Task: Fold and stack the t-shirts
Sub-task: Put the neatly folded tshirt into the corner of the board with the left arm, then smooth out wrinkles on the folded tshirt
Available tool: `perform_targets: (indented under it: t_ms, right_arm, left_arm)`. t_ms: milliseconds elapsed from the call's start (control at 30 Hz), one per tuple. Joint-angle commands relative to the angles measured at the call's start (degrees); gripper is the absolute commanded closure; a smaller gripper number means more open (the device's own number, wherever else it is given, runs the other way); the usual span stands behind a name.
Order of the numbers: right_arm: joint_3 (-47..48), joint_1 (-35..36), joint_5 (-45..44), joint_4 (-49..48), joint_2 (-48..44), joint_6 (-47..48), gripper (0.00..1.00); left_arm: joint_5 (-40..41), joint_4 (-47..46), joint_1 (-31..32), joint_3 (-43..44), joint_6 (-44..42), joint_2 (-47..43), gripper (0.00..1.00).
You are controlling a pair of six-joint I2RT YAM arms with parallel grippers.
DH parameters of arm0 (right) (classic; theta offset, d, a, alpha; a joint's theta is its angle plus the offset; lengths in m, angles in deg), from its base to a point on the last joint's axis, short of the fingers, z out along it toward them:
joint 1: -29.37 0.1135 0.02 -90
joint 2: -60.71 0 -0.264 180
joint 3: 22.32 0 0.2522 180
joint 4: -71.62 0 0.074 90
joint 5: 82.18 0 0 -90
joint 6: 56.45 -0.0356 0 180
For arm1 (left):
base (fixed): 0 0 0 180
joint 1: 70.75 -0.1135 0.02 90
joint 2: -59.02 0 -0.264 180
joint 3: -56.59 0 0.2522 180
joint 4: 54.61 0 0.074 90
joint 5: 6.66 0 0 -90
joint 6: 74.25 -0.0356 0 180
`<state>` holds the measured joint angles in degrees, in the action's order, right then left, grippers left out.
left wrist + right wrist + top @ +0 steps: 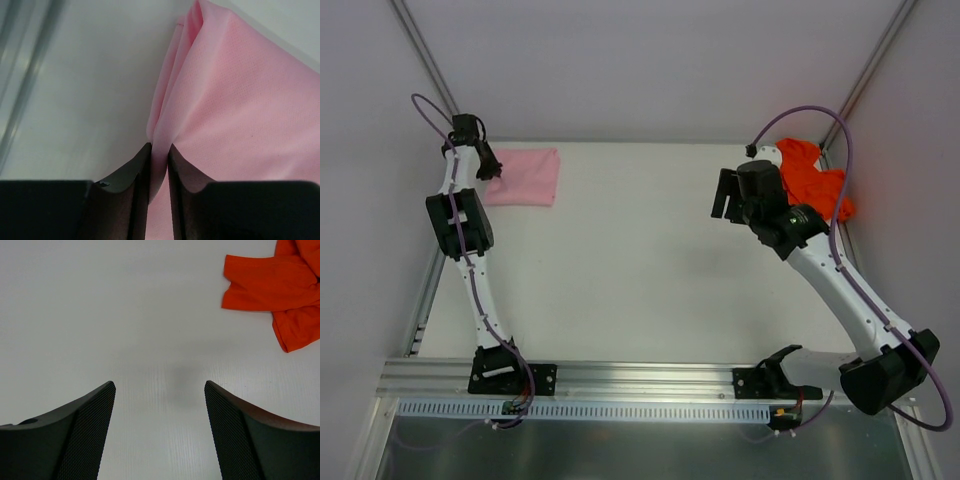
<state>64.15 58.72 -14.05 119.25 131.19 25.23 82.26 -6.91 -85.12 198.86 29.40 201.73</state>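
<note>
The light pink t-shirt (525, 177) lies folded into a rectangle at the table's far left. My left gripper (492, 165) sits at its left edge, shut on a pinched fold of the pink cloth (235, 95); the gripper (159, 150) shows the fold squeezed between its jaws. The orange-red t-shirt (812, 178) lies crumpled at the far right corner. My right gripper (728, 196) hangs open and empty above bare table to the left of it. In the right wrist view the gripper (159, 390) is wide open, with the orange shirt (272, 285) at the upper right.
White walls with metal corner posts (420, 45) close in the table's left, back and right. An aluminium rail (620, 380) runs along the near edge by the arm bases. A rail (25, 75) runs close beside the pink shirt's left edge.
</note>
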Motion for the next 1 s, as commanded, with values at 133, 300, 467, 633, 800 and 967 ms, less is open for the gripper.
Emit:
perform_targets:
  t_ms: [133,300,467,633,800,967]
  right_arm:
    - [2.18,-0.16,-0.02,-0.2,0.36,-3.81,0.25]
    - [2.26,-0.16,0.86,-1.43,1.06,-5.56,0.25]
    - [2.35,0.1,1.83,-2.14,1.77,-6.36,0.25]
    - [2.44,0.28,2.18,-2.31,1.42,-5.66,0.24]
    - [2.35,0.19,5.25,-3.37,1.77,-4.25,0.21]
    - [1.74,0.19,8.32,-5.04,2.12,-3.73,0.21]
  left_arm:
    - [3.28,0.17,-3.56,5.35,2.44,0.02,0.76]
    - [5.65,-1.59,-3.47,7.11,-1.34,0.81,0.69]
    - [8.11,-2.2,-3.56,7.11,-2.66,0.63,0.69]
    - [4.43,-1.41,-3.38,4.83,-1.35,-2.42,0.48]
    - [7.76,-7.63,-1.8,-9.72,-1.0,-13.57,0.19]
    - [4.77,-9.68,-0.14,-15.3,0.59,-19.57,0.19]
